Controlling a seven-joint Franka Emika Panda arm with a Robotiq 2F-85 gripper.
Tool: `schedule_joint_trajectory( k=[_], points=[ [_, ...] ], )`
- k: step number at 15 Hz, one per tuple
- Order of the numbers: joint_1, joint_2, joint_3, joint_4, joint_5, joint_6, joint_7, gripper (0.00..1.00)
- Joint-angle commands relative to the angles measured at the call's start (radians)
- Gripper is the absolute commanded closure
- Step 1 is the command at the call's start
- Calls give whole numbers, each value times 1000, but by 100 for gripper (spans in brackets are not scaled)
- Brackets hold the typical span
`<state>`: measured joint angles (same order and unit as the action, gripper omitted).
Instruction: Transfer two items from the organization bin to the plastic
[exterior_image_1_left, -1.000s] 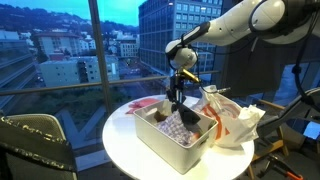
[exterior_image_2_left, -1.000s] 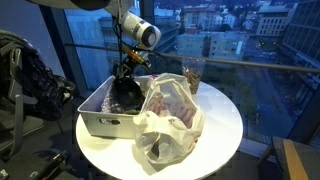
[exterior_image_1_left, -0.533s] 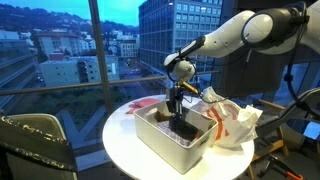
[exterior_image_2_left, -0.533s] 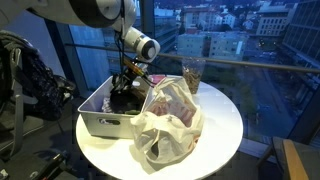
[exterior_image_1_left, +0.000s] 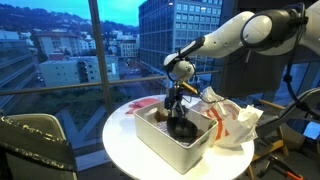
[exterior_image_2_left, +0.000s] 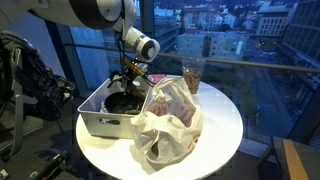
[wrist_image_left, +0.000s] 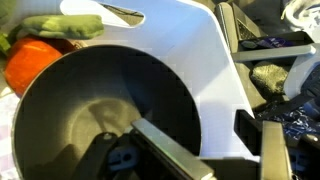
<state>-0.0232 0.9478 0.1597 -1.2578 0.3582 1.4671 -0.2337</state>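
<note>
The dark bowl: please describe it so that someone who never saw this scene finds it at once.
On the white table stands a white bin beside a plastic bag. Inside the bin, under the pincer, lies the dark bowl. It alone is round and black; beside it lie an orange item and a green item.

On the worktop (exterior_image_1_left: 120, 142) stands a bin (exterior_image_1_left: 160, 145), and the jaws hang inside it. Directly under them sits a bowl (wrist_image_left: 90, 100), one jaw inside its rim and one outside. A bag (exterior_image_2_left: 168, 118) lies just beside the bin, off to one side of the jaws. A glass (exterior_image_2_left: 191, 74) stands beyond the bag.
</note>
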Motion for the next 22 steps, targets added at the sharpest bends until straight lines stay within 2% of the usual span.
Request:
schedule_joint_trajectory(
  k=[1,4,8,11,12,13,14,15,22],
  points=[
    [22,8,13,4,8,26,7,0],
    [65,-4,0,-21,-18,148,31,0],
    [126,-27,-28,-66,-114,362,54,0],
    [143,-35,-34,-101,-164,462,98,0],
    [146,-40,-34,-113,-176,481,109,25],
    [149,-47,-33,-125,-184,495,122,26],
    [149,-53,-32,-136,-189,506,134,32],
    [147,-64,-27,-149,-186,504,146,42],
    [134,-111,-22,-191,-171,459,195,95]
  ],
)
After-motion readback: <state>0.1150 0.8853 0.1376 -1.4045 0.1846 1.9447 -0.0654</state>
